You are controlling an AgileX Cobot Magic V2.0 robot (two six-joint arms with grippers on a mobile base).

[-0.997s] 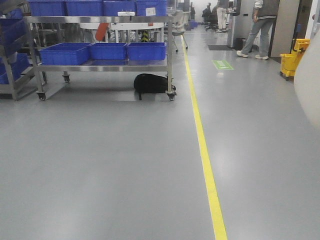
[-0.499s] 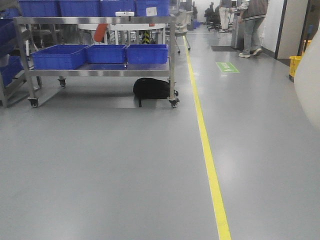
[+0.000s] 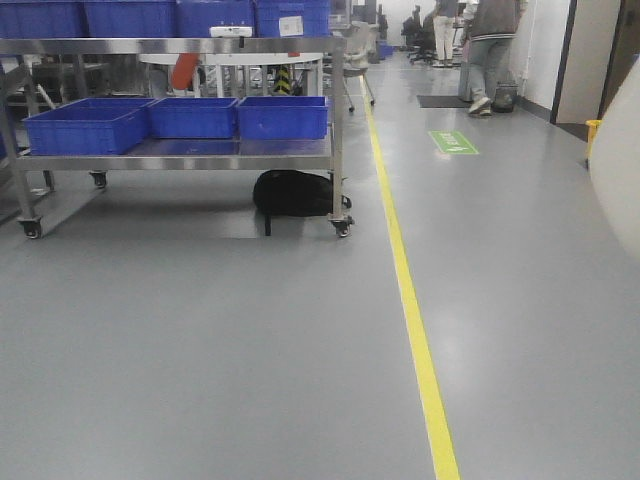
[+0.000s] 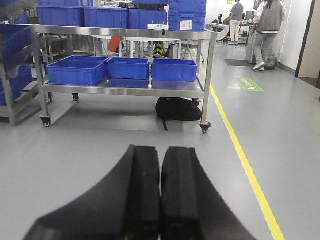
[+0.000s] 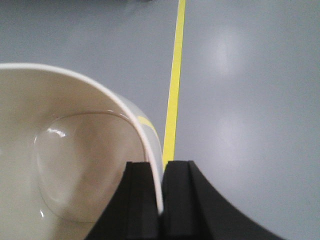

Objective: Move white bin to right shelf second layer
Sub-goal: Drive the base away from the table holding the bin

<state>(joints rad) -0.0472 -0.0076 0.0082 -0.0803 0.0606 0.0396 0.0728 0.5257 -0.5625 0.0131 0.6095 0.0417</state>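
Note:
The white bin (image 5: 65, 165) is a smooth cream tub hanging above the grey floor. My right gripper (image 5: 161, 167) is shut on its thin rim, one finger inside the wall and one outside. Part of the bin's outer wall (image 3: 620, 190) also fills the right edge of the front view. My left gripper (image 4: 161, 150) is shut with nothing in it, its black fingers pressed together and pointing over the floor toward a cart. The right shelf second layer is out of view.
A wheeled steel cart (image 3: 200, 152) carries blue crates (image 3: 190, 117) at the left back. A black bag (image 3: 292, 192) lies under it. A yellow floor line (image 3: 410, 300) runs down the aisle, past a green floor mark (image 3: 453, 142). People (image 3: 487, 50) stand far off.
The whole view has advanced toward the cart, which now looks nearer and lower in frame. The yellow bucket at the right has mostly slipped out of view. The bin stays at the right edge.

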